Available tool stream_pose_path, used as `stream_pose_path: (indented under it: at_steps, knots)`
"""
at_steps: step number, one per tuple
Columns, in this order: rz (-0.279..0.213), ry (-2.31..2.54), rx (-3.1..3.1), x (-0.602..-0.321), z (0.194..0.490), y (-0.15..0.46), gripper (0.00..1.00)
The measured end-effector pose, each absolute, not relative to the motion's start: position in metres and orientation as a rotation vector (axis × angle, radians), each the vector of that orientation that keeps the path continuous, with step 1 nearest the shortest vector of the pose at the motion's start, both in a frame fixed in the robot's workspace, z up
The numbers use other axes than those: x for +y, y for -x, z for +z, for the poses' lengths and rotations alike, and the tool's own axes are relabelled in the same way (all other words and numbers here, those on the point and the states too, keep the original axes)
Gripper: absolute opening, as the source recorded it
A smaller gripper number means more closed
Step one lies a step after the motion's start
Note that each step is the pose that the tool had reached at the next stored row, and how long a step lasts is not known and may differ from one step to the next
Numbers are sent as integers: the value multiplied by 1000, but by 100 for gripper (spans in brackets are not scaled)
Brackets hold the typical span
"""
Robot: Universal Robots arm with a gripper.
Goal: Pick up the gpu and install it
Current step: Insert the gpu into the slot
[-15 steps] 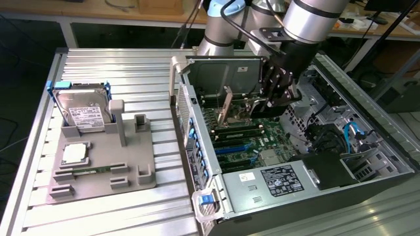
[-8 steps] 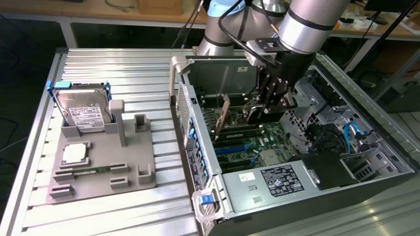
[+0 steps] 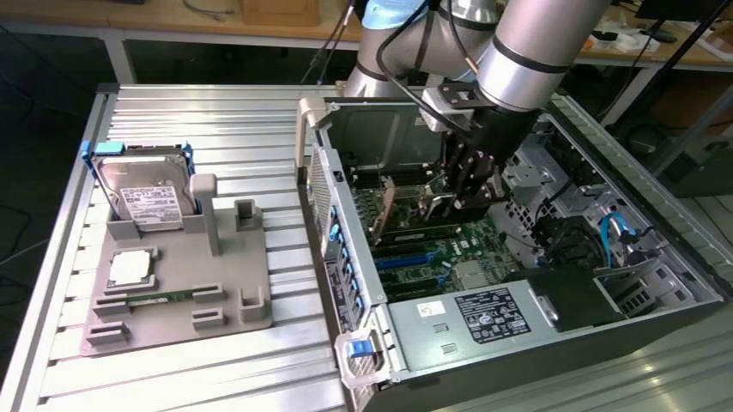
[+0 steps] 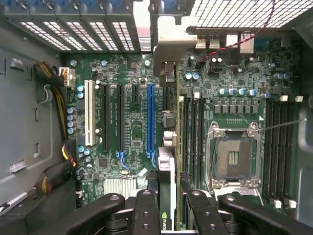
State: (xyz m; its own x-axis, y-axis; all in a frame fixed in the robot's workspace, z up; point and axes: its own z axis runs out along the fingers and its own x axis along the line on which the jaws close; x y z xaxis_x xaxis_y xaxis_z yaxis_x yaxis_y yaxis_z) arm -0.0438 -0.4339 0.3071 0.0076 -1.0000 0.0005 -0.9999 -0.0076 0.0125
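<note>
The fingers (image 4: 145, 210) are closed on the gpu (image 4: 166, 164), holding it on its thin edge over the green board (image 4: 127, 132) inside the open computer case (image 3: 641, 283). The case lies on a ribbed metal table (image 3: 172, 112), beside a grey tray (image 3: 172, 292). Wooden benches (image 3: 229, 17) stand behind.

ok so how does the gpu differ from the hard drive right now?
Place: the gpu is inside the open computer case, over the motherboard; the hard drive sits outside it in the grey holder.
Hold: the gripper clamps the gpu; nothing grips the hard drive.
Look: the gpu is a thin card; the hard drive is a thicker silver box with a white label, leaning back.
Both are flat rectangular parts.
</note>
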Motion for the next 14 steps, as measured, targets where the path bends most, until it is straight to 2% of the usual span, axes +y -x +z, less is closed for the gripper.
stream_pose_path:
  at_steps: [14]
  knots:
    - [-12,-2224,-2207,-437,279,61,27]
